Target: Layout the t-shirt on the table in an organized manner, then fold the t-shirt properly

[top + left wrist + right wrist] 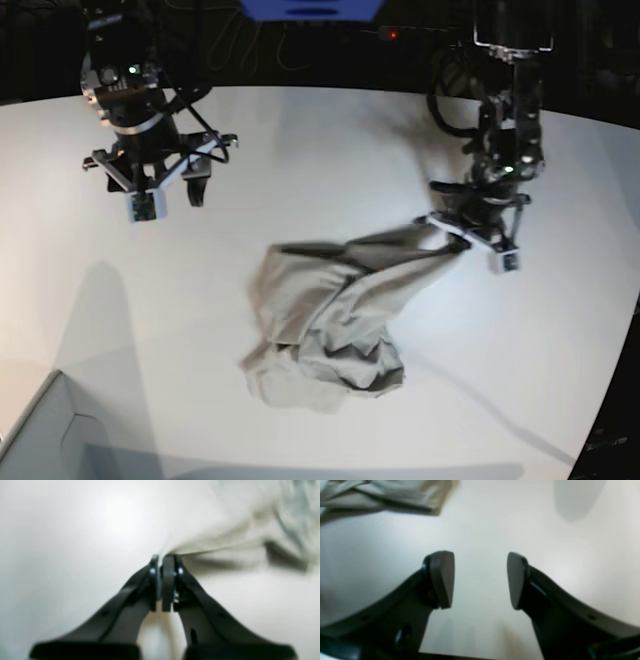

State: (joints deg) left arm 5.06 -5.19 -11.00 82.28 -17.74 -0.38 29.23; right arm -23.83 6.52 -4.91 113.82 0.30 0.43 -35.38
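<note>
The light grey-beige t-shirt (325, 325) lies crumpled in the middle of the white table (300, 150), with one stretched strip of cloth running up to the right. My left gripper (452, 234) is shut on the end of that strip. In the left wrist view the pads (168, 580) are pressed together on the t-shirt (225, 542) edge, which is pulled taut just over the table (62, 542). My right gripper (180, 186) hovers open at the far left, apart from the cloth. In its wrist view the right gripper (480, 580) holds nothing, and the t-shirt (395, 495) shows at the top left.
A pale box corner (40, 430) sits at the bottom left of the base view. The table's curved edge (625, 380) runs down the right side. Dark cables and equipment stand behind the far edge.
</note>
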